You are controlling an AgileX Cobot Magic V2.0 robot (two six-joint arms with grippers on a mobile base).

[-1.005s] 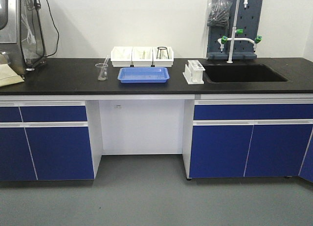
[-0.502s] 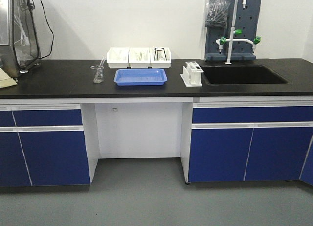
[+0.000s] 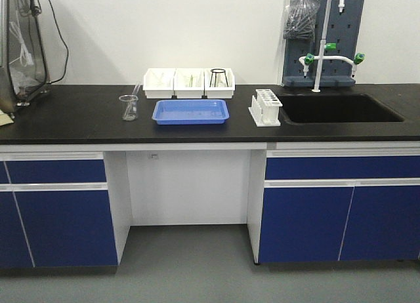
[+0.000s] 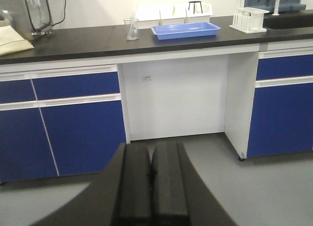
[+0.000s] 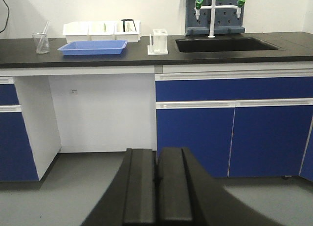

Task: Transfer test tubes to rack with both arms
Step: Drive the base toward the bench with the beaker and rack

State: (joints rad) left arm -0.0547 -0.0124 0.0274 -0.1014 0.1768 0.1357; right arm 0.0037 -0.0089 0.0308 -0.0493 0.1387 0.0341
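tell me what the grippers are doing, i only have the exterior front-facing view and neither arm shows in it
Observer: The left gripper is shut, its jaws pressed together with nothing between them.
Operator: and the right one
Observer: The right gripper is shut and empty too.
Operator: where are they aimed
Observer: In its own wrist view the right one lines up straight below the rack. In the left wrist view, the left one lines up with the open bay under the countertop. Bare floor lies ahead of both.
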